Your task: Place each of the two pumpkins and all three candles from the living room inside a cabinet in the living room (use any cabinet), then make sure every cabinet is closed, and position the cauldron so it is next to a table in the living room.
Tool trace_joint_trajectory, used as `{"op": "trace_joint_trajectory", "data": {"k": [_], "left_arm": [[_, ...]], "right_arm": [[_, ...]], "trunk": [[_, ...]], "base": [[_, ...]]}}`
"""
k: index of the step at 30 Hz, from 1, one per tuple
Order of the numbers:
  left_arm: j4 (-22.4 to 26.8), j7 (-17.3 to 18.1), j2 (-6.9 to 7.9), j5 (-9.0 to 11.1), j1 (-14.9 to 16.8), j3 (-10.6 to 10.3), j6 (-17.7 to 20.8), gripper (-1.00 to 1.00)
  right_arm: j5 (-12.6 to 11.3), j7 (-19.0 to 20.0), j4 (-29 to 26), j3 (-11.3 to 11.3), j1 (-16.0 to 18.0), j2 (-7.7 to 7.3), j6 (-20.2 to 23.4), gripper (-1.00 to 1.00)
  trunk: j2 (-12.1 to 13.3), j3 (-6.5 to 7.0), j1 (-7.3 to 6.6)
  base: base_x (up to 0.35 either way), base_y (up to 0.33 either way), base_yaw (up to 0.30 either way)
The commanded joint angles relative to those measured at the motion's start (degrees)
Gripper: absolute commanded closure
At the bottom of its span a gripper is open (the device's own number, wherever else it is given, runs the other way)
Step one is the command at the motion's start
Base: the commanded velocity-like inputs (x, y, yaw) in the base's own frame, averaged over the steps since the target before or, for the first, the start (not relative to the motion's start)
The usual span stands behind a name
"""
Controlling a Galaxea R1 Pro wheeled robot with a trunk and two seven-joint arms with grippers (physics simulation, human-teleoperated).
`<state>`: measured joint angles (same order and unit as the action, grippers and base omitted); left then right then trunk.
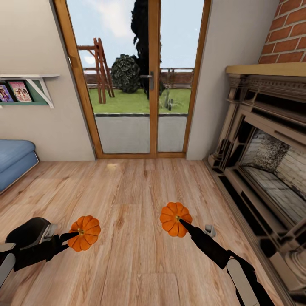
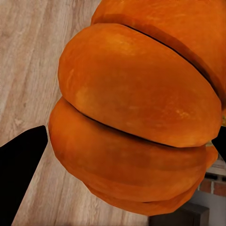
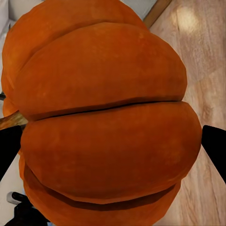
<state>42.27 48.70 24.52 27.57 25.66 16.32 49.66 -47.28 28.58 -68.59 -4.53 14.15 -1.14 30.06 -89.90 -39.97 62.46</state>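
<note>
- While the robot faces a glazed wooden door point(image 1: 148, 80), both arms reach forward above the plank floor point(image 1: 127, 191), each carrying one pumpkin.
- Left gripper point(image 1: 73, 235): clamped on the left pumpkin point(image 1: 84, 233), which is held clear of the floor at the lower left of the head view. In the left wrist view the same pumpkin point(image 2: 136, 108) sits between the two dark fingers point(image 2: 21, 165), pressed at both sides.
- Right gripper point(image 1: 183, 224): closed around the right pumpkin point(image 1: 175, 219), likewise held off the floor, nearer the fireplace point(image 1: 263, 161). In the right wrist view that pumpkin point(image 3: 103, 122) spans the gap between the fingertips point(image 3: 215, 150), with a brown stem showing at one side.
- The two pumpkins are well apart from each other, with bare floor between them.
- Surroundings: a brick-topped fireplace with a wooden mantel along the right wall; a blue sofa point(image 1: 15, 159) at the left edge; a wall shelf point(image 1: 25, 87) with picture books above it; lawn and a fence beyond the door.
</note>
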Motion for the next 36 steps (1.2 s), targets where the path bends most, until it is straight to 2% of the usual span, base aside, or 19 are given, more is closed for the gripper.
{"op": "trace_joint_trajectory", "data": {"k": [1, 13, 29, 36], "left_arm": [[0.0, 0.0, 0.00, 0.0, 0.0, 0.0, 0.0, 1.00], [0.0, -0.1, 0.00, 0.0, 0.0, -0.1, 0.0, 1.00], [0.0, -0.1, 0.00, 0.0, 0.0, -0.1, 0.1, 1.00], [0.0, -0.1, 0.00, 0.0, 0.0, -0.1, 0.1, 1.00]], "right_arm": [[-0.1, 0.0, 0.0, 0.0, 0.0, 0.00, 0.0, 1.00], [-0.2, 0.0, 0.0, 0.0, 0.0, 0.00, 0.0, 1.00], [-0.1, 0.1, 0.0, 0.0, 0.0, 0.00, -0.1, 1.00], [0.0, 0.0, 0.0, 0.0, 0.0, 0.00, -0.1, 1.00]], "trunk": [[0.0, 0.00, 0.00], [0.0, 0.01, 0.00], [0.0, 0.58, 0.00], [0.0, 0.62, 0.00]], "base": [[-0.031, 0.000, 0.000], [-0.150, 0.000, -0.005], [-0.050, -0.010, -0.229], [-0.003, 0.000, -0.037]]}}
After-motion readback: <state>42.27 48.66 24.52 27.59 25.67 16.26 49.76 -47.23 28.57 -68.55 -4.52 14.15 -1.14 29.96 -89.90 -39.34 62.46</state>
